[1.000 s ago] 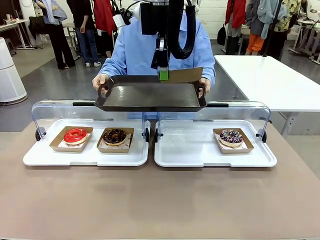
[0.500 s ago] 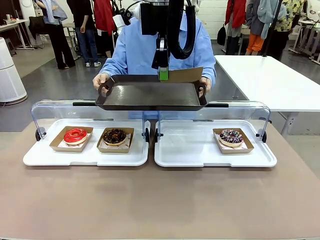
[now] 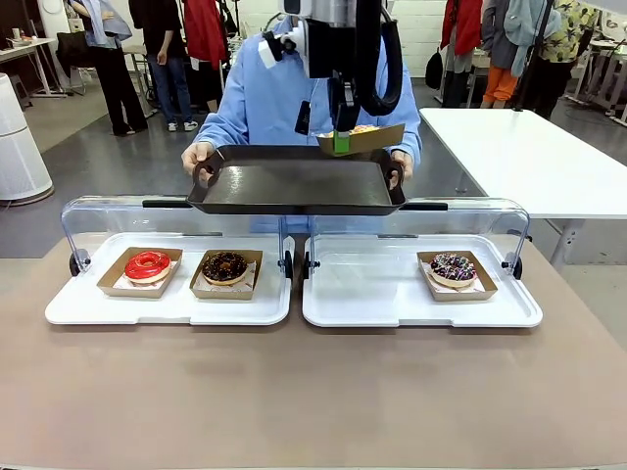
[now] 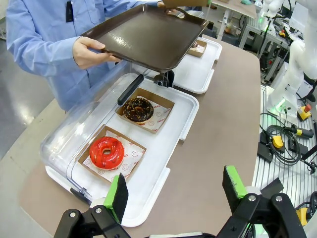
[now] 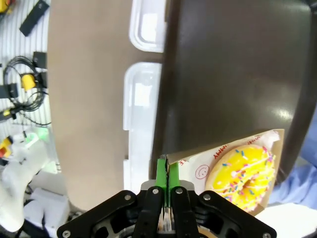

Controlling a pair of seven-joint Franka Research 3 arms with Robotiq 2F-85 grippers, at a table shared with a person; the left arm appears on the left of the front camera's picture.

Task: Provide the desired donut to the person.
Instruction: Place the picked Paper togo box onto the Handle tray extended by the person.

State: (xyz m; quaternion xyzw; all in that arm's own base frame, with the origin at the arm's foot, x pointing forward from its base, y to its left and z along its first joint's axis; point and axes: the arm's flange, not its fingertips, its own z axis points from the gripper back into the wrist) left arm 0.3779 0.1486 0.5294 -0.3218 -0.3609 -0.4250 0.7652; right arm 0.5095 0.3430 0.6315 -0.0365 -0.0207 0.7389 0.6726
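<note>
The person, in a light blue shirt, holds a dark serving tray by both handles over the far edge of the table. My right gripper is shut on the rim of a cardboard tray, which hangs tilted above the serving tray's far right corner. In the right wrist view the gripper pinches the cardboard tray, and a yellow sprinkled donut lies in it over the serving tray. My left gripper stands open and empty above the near table.
Two white trays lie under raised clear covers. They carry a red donut, a chocolate donut and a dark sprinkled donut. A white table stands at the right.
My right gripper has carried the cardboard tray a little to the right over the serving tray. The person's tray has barely moved.
</note>
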